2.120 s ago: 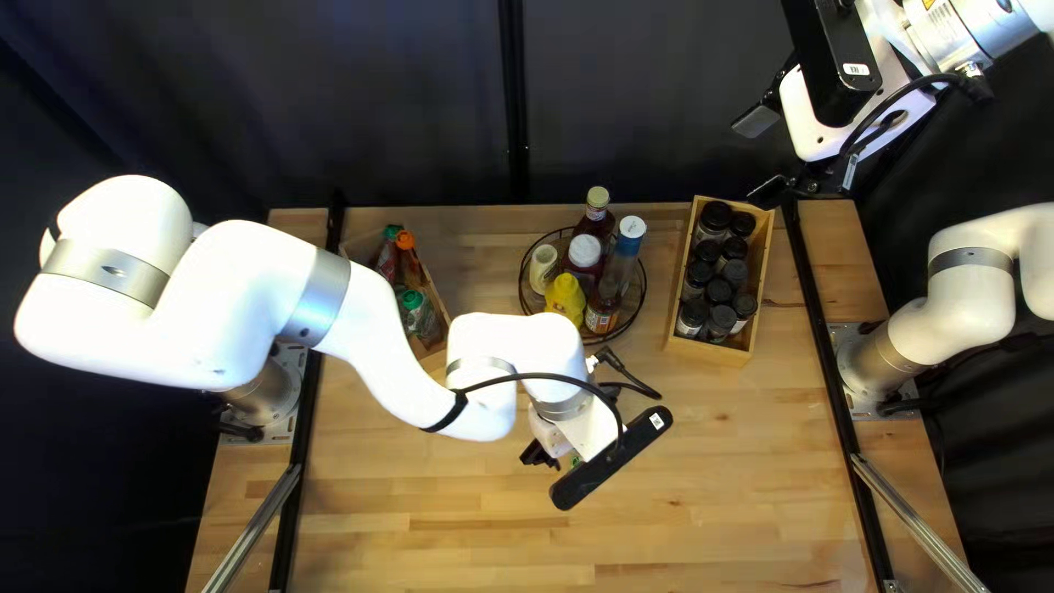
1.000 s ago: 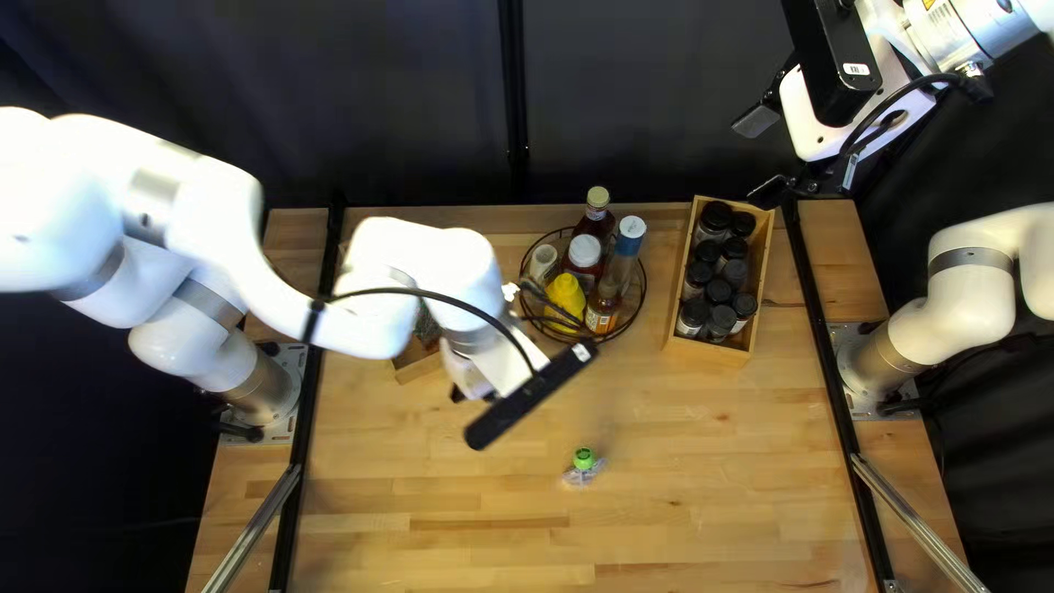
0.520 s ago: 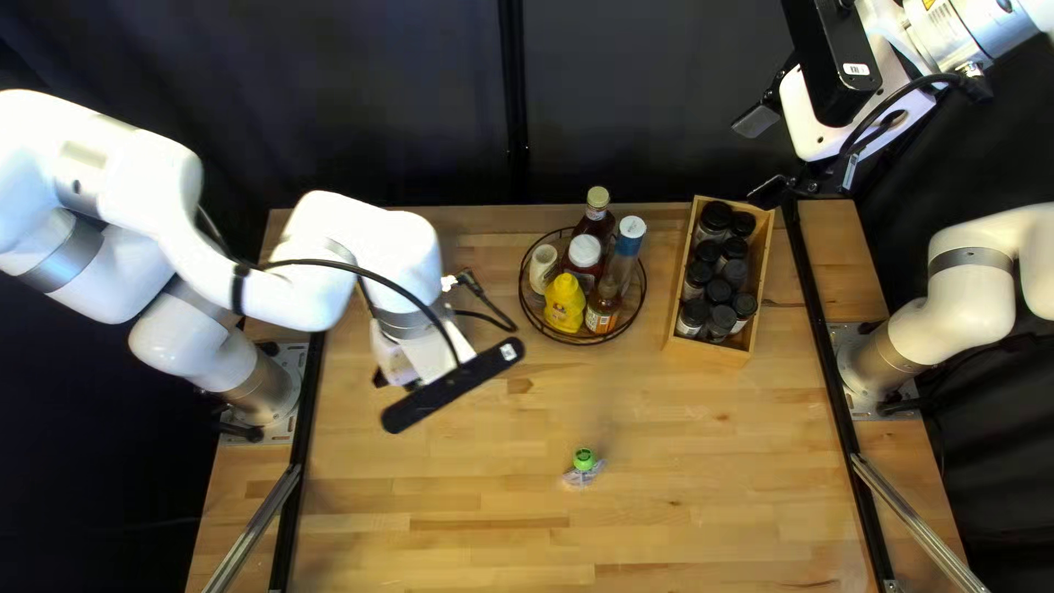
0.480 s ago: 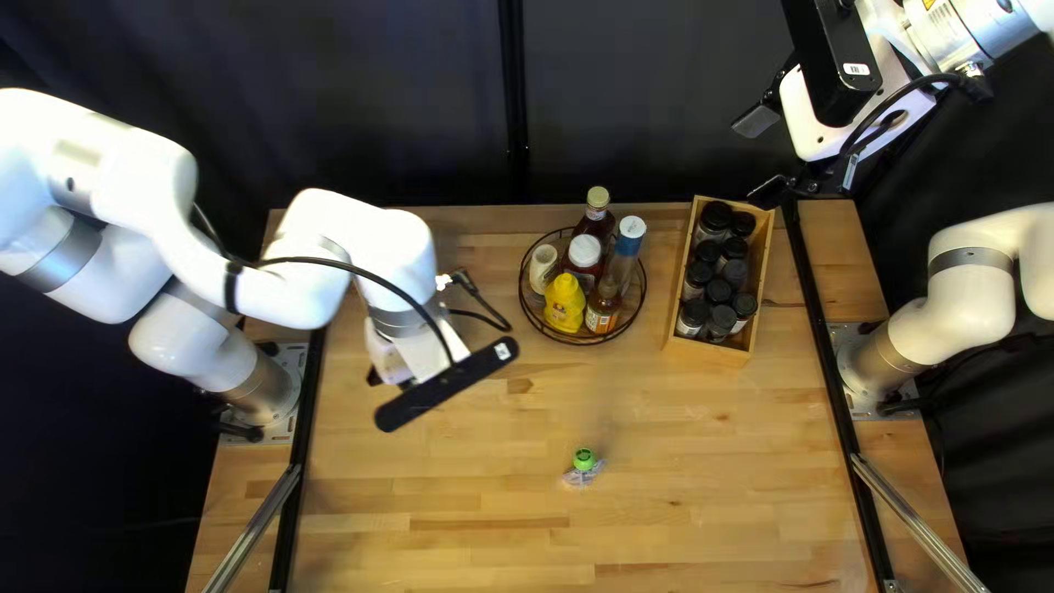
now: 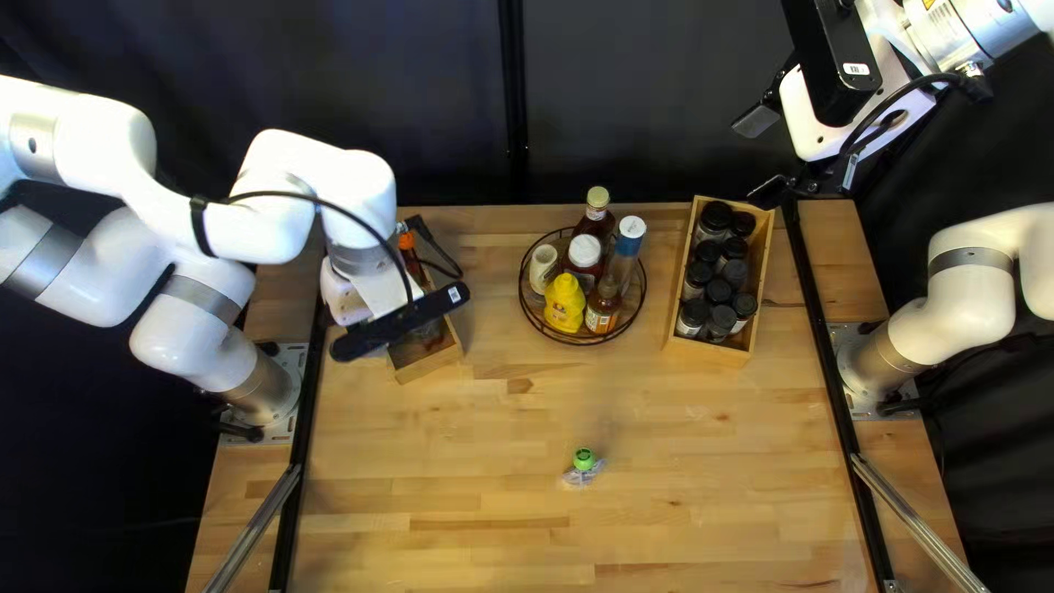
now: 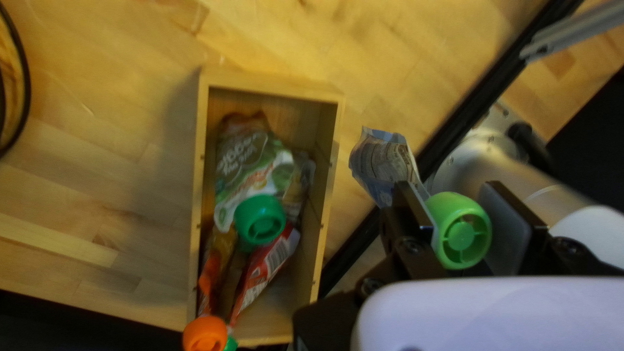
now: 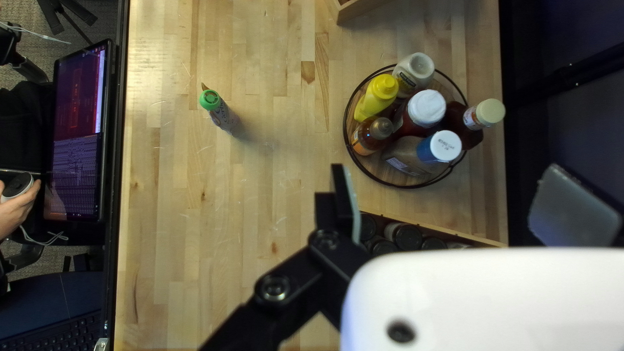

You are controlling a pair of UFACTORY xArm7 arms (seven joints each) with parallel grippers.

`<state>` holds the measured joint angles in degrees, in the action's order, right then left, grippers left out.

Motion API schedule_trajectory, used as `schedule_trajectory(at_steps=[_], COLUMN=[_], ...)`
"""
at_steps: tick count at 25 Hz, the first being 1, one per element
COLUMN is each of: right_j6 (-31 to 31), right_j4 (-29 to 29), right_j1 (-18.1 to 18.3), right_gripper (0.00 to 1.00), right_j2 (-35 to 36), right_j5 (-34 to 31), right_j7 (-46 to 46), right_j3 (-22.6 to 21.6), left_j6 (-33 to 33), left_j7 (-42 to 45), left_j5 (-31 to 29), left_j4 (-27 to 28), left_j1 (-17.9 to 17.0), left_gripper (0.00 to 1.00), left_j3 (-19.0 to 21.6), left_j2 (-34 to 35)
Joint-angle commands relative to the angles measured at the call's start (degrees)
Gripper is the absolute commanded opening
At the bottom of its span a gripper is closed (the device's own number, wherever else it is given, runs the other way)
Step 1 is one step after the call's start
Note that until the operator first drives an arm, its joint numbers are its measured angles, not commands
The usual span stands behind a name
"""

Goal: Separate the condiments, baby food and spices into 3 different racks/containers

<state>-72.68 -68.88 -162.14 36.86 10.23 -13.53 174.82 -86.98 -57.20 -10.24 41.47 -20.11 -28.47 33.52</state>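
The left gripper [image 5: 349, 299] is clamped on the cap end of the green-capped pouch [image 6: 383, 162]. In the left wrist view, the pouch appears beside the long wall of the left wooden box [image 6: 273, 81]. Contents of this box: pouches, including a green-and-white pouch [image 6: 255, 169] with a green cap, a red pouch [image 6: 266, 266] and one with an orange cap [image 6: 205, 335].

Farther out, the round wire rack [image 5: 584, 342] contains six bottles and jars, among them a yellow bottle [image 5: 564, 304]. The right wooden box [image 5: 708, 350] contains dark-lidded jars [image 5: 692, 319].

Orientation of held pouch: cap facing the wrist camera; long axis slanting away, body extending past the fingertips. A second pouch [image 5: 583, 477] stands on the table, green cap up, long axis near vertical.

The right gripper [image 5: 762, 156] is raised beyond the right box, fingers wide apart.
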Motion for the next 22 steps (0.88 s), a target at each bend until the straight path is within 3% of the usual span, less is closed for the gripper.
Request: schedule_trajectory(at_steps=[1,9,10,11,22], right_j6=[0.00,0.00,0.00,0.00,0.00], right_j4=[0.00,0.00,0.00,0.00,0.00], right_j1=[0.00,0.00,0.00,0.00,0.00], right_gripper=[1.00,1.00,1.00,1.00,1.00], right_j2=[0.00,0.00,0.00,0.00,0.00], right_j5=[0.00,0.00,0.00,0.00,0.00], right_j7=[0.00,0.00,0.00,0.00,0.00], right_j3=[0.00,0.00,0.00,0.00,0.00], left_j6=[1.66,5.13,5.56,5.43,8.21], left_j7=[-3.56,-6.74,-6.42,-5.70,7.51], left_j5=[-1.56,-2.98,-2.88,-2.77,1.23], left_j4=[1.40,1.20,1.41,1.46,2.57], left_j1=[0.03,0.36,0.41,0.56,-1.48], left_gripper=[0.00,0.00,0.85,1.00,1.00], left_j3=[-2.90,-6.37,-6.56,-6.36,0.74], left_j2=[-3.62,-8.49,-9.12,-8.93,-7.26])
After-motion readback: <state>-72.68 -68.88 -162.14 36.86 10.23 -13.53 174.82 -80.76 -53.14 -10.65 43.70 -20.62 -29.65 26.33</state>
